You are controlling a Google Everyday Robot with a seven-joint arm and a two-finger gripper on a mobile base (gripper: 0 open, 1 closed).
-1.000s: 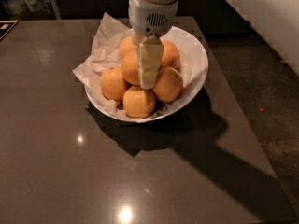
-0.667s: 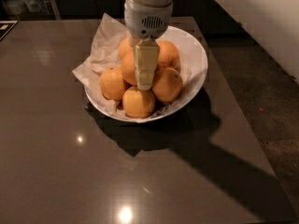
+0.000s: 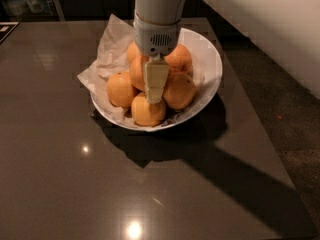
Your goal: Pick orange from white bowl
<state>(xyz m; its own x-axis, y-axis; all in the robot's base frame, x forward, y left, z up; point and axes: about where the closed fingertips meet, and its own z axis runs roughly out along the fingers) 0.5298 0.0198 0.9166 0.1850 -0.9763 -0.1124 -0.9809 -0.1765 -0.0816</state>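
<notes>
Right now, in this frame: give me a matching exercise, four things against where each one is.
1. gripper
2. white bowl
3. paper
4. front orange

a. pokes out past the bowl's left rim
b. over the middle of the fruit pile
c. resting on the dark table
d. at the bowl's near edge, closest to the camera

Pairs: 1-b, 2-c, 3-a, 4-d

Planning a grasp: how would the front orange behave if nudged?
The front orange, round and smooth, would probably roll; the white bowl beside it should catch it. The piled oranges behind may shift. The claw hangs over the pile's middle.
</notes>
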